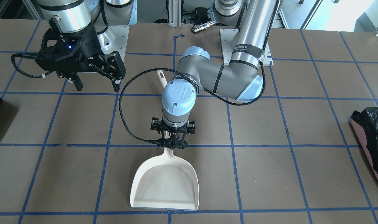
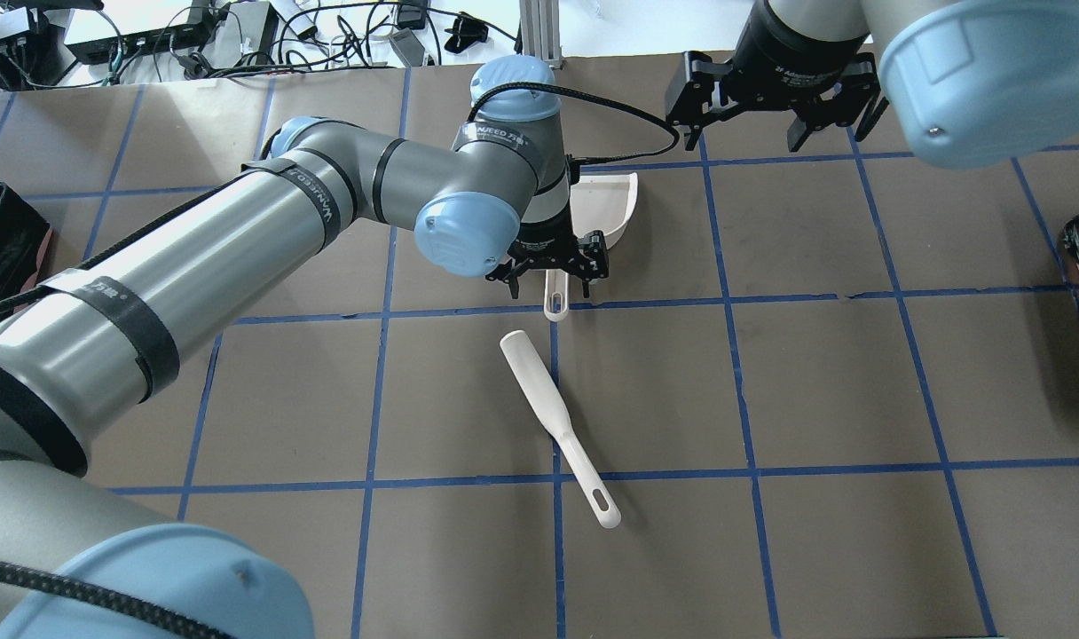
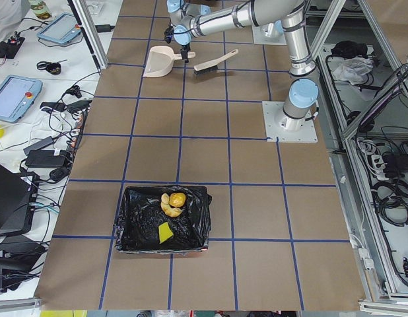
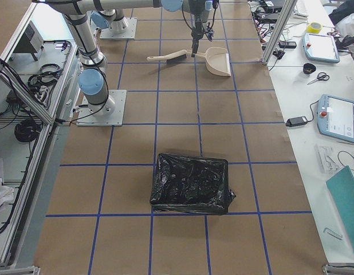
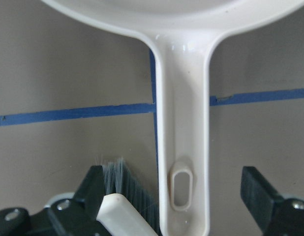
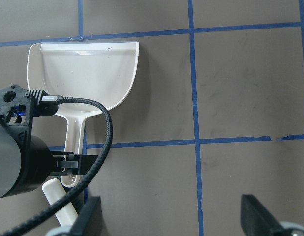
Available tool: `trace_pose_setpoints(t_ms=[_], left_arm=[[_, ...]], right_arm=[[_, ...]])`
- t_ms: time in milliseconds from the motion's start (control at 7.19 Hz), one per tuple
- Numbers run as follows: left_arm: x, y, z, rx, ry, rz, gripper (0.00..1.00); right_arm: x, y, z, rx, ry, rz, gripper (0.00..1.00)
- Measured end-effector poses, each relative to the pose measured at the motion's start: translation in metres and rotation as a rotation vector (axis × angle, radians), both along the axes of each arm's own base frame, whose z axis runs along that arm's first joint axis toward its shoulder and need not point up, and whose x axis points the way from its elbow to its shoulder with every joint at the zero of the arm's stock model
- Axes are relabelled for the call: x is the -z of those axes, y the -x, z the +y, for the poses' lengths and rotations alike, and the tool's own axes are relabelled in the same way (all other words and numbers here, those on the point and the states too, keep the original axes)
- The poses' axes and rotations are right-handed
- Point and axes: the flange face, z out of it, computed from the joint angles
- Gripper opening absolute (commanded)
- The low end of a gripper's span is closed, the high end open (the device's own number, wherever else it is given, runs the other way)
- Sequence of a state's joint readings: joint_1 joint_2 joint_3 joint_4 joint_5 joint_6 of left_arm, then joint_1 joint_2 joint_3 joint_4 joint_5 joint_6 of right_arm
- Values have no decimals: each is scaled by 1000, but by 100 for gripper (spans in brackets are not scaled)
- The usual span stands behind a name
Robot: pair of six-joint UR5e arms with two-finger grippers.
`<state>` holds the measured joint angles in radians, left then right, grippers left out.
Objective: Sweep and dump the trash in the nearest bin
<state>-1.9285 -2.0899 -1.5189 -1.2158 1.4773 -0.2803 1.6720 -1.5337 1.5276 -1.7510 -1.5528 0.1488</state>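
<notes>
Trash [image 3: 172, 201] is sitting in the black-lined bin [image 3: 141, 221] at the robot's left end of the desk [image 1: 301, 155], so I'd say the sweep-and-dump part is basically done. The dustpan [image 1: 164, 183] lies flat and empty mid-desk, well apart from the bin, with the brush [image 2: 553, 422] near its handle end. The left tool [image 2: 553, 277] is spread wide, straddling the dustpan handle without gripping it. The right tool [image 1: 97, 84] hangs wide too, holding nothing. Next up is probably just lifting the left arm clear without nudging the handle.
</notes>
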Motion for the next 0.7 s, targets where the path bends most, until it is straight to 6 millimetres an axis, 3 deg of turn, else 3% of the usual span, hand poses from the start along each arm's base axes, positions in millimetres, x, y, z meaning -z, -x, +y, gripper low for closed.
trace_pose_setpoints(t_ms=[278,556,695], left_arm=[[-19,-31,-8,31,4,-43,100],[-52,-84,-22,17,18,-43,100],[-80,-117,-28,-16,37,-38,100]], right_arm=[[1,0,-1,0,-2,2,100],[1,0,-1,0,-2,1,100],[1,0,-1,0,-2,0,100]])
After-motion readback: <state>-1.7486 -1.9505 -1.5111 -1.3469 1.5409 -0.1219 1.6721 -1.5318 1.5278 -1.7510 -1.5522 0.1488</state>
